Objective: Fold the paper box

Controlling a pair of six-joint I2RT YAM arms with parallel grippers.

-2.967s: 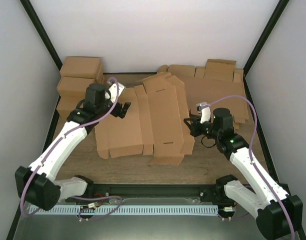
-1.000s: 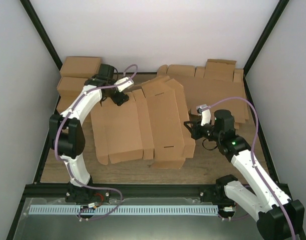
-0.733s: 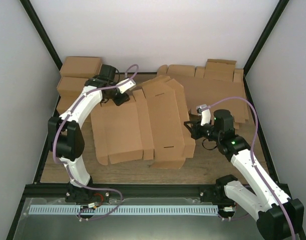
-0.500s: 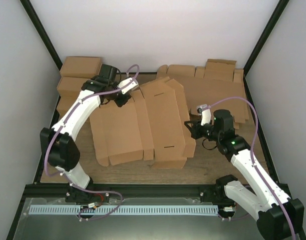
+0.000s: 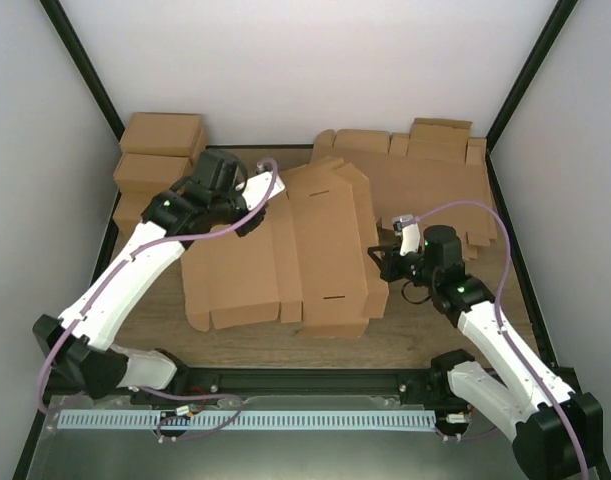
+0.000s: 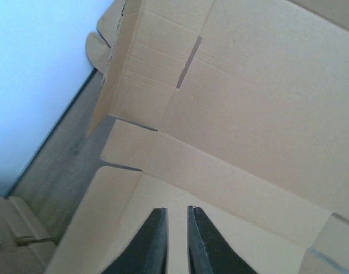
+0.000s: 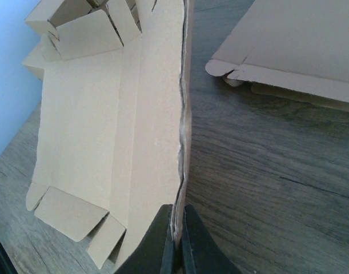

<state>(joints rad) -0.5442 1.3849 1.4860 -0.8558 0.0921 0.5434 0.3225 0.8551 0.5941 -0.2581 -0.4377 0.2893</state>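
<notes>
The paper box [image 5: 285, 250] lies opened flat on the table's middle, a brown die-cut sheet with creases, flaps and a slot. In the top view my left gripper [image 5: 248, 222] hovers over its back left panel. The left wrist view shows that gripper [image 6: 177, 212] shut, only a thin slit between its fingertips, nothing held, and the paper box [image 6: 248, 114] below. My right gripper [image 5: 378, 253] is at the sheet's right edge. In the right wrist view the right gripper [image 7: 177, 216] is shut on the raised, doubled edge of the paper box [image 7: 88, 125].
Folded brown boxes [image 5: 160, 150] are stacked at the back left. A thick pile of cardboard blanks [image 5: 425, 175] lies at the back right, its near corner [image 7: 288, 63] close to the right gripper. Black frame posts and white walls close the sides.
The left gripper went from open to shut and drew slightly nearer over the box's back left panel while rising a little. The right arm kept its grip and barely moved.
</notes>
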